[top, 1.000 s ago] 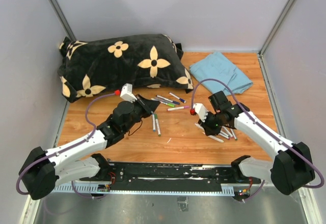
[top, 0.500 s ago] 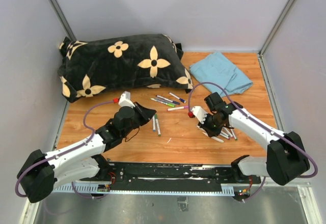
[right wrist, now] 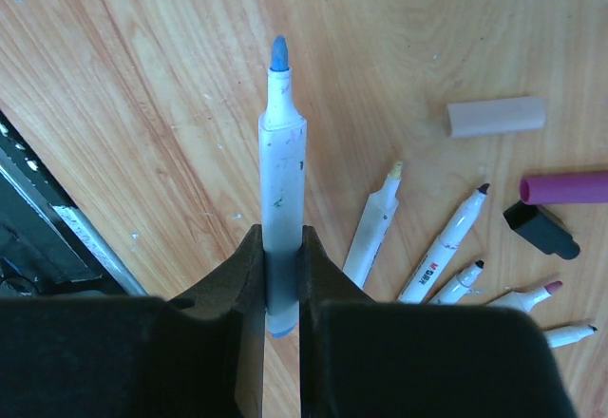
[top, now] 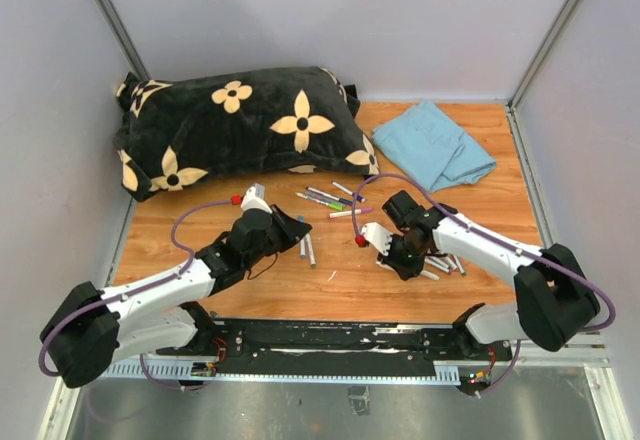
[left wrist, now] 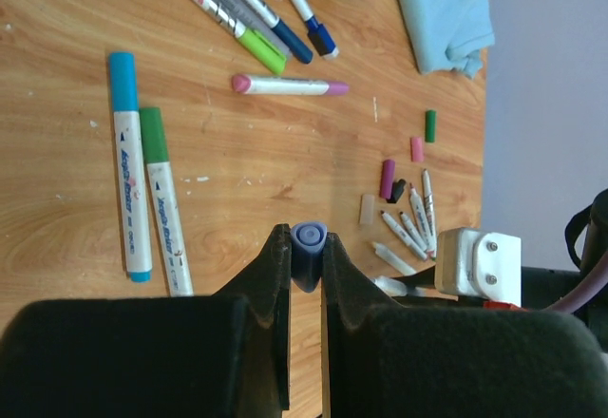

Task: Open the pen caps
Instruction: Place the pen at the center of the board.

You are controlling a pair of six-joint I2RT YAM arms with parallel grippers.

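Cushion (top: pixel 235 125): black, cream flower pattern. Cloth (top: pixel 440 145): light blue. Bench (top: pixel 340 270): orange-brown wood grain. Loose items: green cap (left wrist: pixel 429 125), pink cap (left wrist: pixel 416 149), purple cap (left wrist: pixel 387 179), black cap (left wrist: pixel 398 190).

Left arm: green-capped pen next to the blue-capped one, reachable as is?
Likely reachable: the green-capped pen lies unobstructed on the table nearby. But the left gripper is shut on a blue cap, so no grasp yet.

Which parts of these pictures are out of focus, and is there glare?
Left wrist view: the left end effector holding a blue cap looks soft, the capped pens sharp. Right wrist view: the uncapped pen in the right end effector is crisp. Top view: even light, soft shadows, no strong glare.
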